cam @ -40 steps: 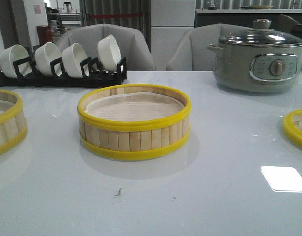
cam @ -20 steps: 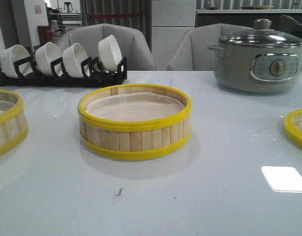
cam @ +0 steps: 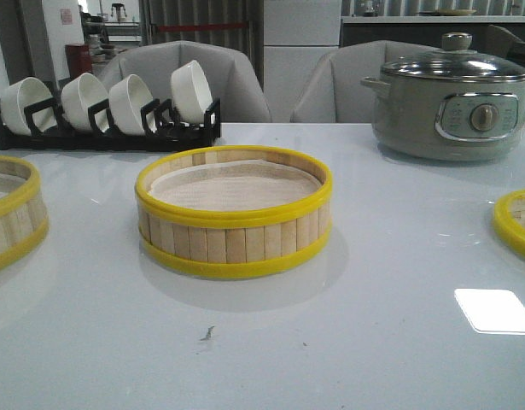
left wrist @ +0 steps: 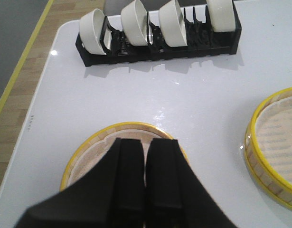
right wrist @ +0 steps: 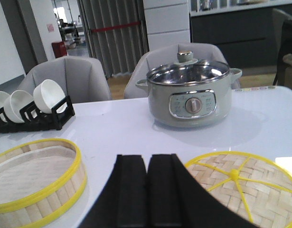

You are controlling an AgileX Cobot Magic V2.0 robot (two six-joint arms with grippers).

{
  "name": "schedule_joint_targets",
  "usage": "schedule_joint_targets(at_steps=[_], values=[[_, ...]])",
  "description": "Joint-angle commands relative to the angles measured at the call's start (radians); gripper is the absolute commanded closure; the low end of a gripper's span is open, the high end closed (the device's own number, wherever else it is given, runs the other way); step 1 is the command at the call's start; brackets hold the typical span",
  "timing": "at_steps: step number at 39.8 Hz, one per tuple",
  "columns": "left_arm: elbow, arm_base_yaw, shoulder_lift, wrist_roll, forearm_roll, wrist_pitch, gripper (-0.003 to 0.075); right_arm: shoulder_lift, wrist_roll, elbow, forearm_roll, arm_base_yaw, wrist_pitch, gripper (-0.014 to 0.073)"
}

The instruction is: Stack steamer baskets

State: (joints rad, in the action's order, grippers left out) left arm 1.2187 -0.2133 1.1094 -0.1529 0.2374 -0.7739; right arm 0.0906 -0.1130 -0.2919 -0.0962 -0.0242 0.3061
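— White and glossy, the table is seen stretching toward two grey chairs. What is set on it?

— At about one o'clock from the table's middle, a grey-green electric pot with a glass lid is placed. At eleven o'clock, a black rack carrying four white bowls is found.

— And the steamer pieces?

— A center basket, slatted and yellow-rimmed with a pale liner inside, is set at the table's middle. A left basket is cut off at nine o'clock, well apart from it. At three o'clock a woven lid is laid flat on the table, near the pot.

— How are the arms shown?

— The left gripper is seen above the left basket, its black fingers pressed together with nothing between them. The right gripper is likewise closed and empty, just beside the woven lid; contact cannot be judged.
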Motion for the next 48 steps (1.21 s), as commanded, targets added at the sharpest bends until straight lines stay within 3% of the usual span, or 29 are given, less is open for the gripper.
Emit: schedule_joint_targets(at_steps=[1,9,16,27,35,48], values=[[0.029,-0.033,-0.017,0.002,0.01,0.041,0.0636,0.173,-0.006,-0.177,-0.016,0.003,0.072,0.0538],[0.029,-0.051,-0.017,0.002,0.01,0.014,0.0636,0.517,0.003,-0.449,-0.015,0.003,0.275,0.0538],[0.029,-0.051,-0.017,0.002,0.008,0.014,0.0636,0.678,0.002,-0.562,-0.023,0.003,0.275,0.0538],[0.029,-0.051,-0.017,0.002,-0.009,0.002,0.0635,0.745,0.002,-0.582,-0.023,0.003,0.222,0.0538],[0.029,-0.051,-0.021,0.095,-0.134,0.002,0.0634,0.772,0.002,-0.582,-0.023,0.003,0.139,0.0538],[0.029,-0.051,-0.021,0.117,-0.166,-0.002,0.0635,0.843,0.002,-0.582,-0.024,0.003,0.165,0.0538]])
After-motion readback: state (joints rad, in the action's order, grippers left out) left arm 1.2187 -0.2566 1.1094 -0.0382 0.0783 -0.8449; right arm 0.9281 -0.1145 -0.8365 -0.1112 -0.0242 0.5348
